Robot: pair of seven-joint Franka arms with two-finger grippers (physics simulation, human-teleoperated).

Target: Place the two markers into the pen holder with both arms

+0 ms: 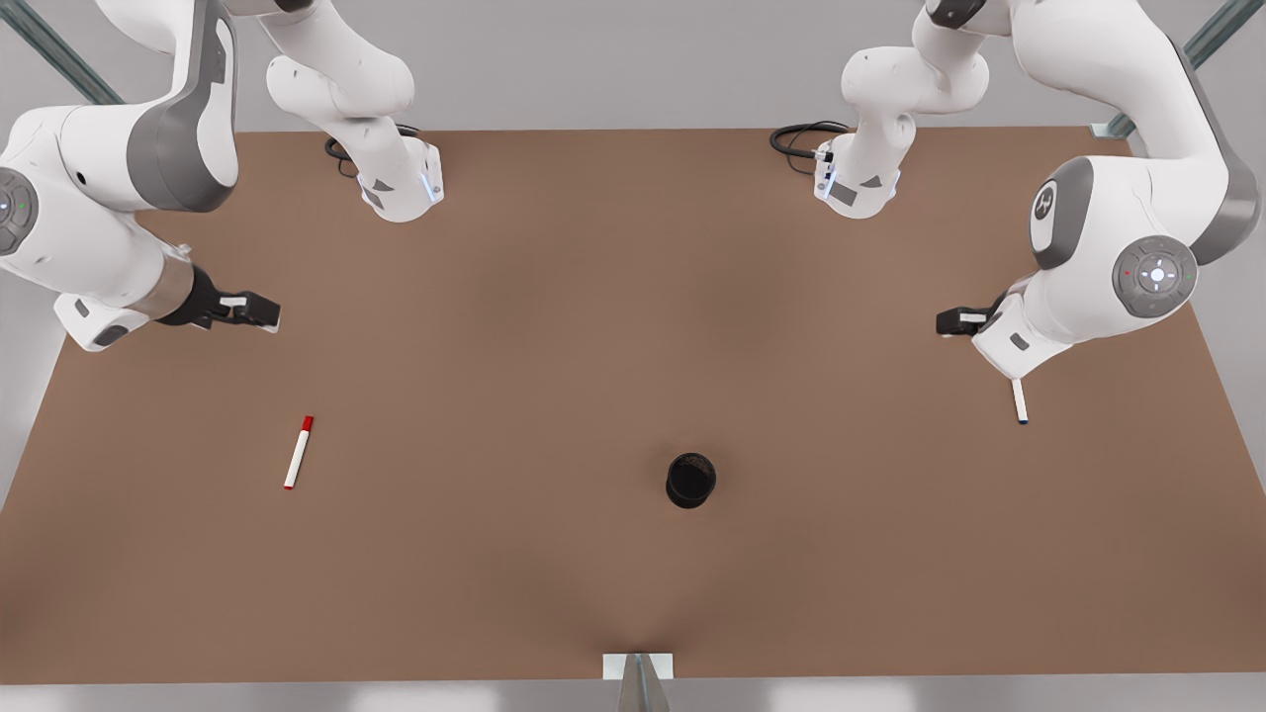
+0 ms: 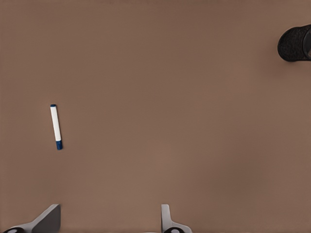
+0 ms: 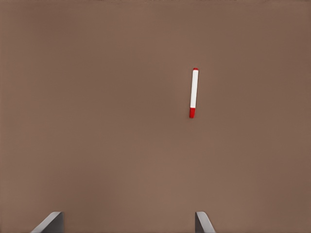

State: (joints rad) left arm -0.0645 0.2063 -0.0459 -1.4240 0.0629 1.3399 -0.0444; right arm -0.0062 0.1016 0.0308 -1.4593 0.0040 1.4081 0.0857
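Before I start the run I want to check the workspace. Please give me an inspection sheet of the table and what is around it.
Surface: brown table, flat, no marks seen.
Job's things: red marker lies flat toward the front view's left; blue marker lies flat toward the front view's right, its far end hidden under the arm; pen holder stands upright near the middle, with no marker in it.
Clutter: nothing seen.
Grippers: right gripper hangs above the table near the red marker, jaws apart, holding nothing; left gripper hangs near the blue marker, jaws apart, holding nothing.
Cables: black cables coil at both arm bases, away from the markers.
Surroundings: grey background, metal struts at the corners.
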